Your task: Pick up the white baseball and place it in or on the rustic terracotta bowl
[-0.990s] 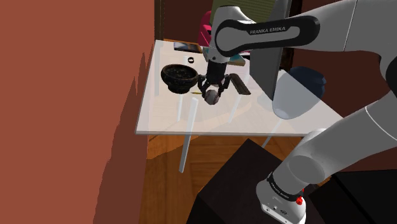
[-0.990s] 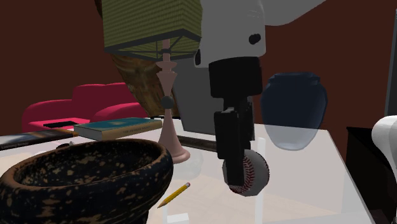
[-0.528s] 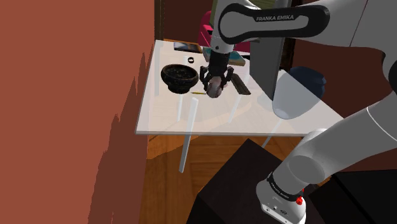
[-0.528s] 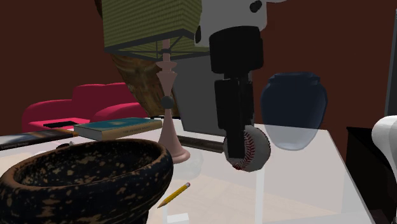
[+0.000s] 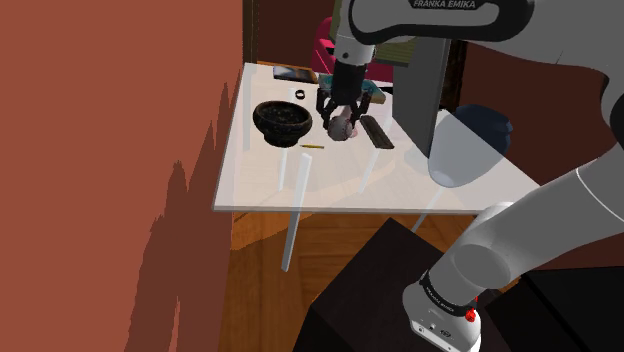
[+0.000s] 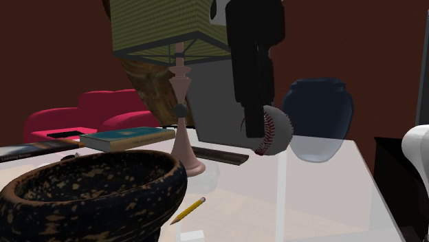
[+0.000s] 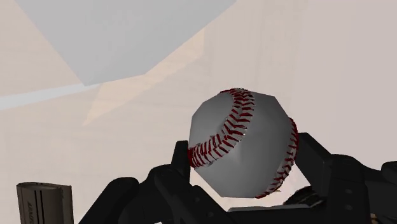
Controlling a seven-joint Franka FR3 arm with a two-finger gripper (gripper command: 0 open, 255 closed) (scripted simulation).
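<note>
Black jaws gripped a grey, red-stitched baseball [image 7: 245,143] above the table [image 5: 262,188], near the dark speckled bowl [image 5: 281,121].

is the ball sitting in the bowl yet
No, the ball is clasped in the pincer, up off the table and to the second exterior view's right of the bowl.

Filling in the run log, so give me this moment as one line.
phase: carry | gripper: shut on baseball | baseball: in the air above table | bowl: on table, baseball not in it
</note>
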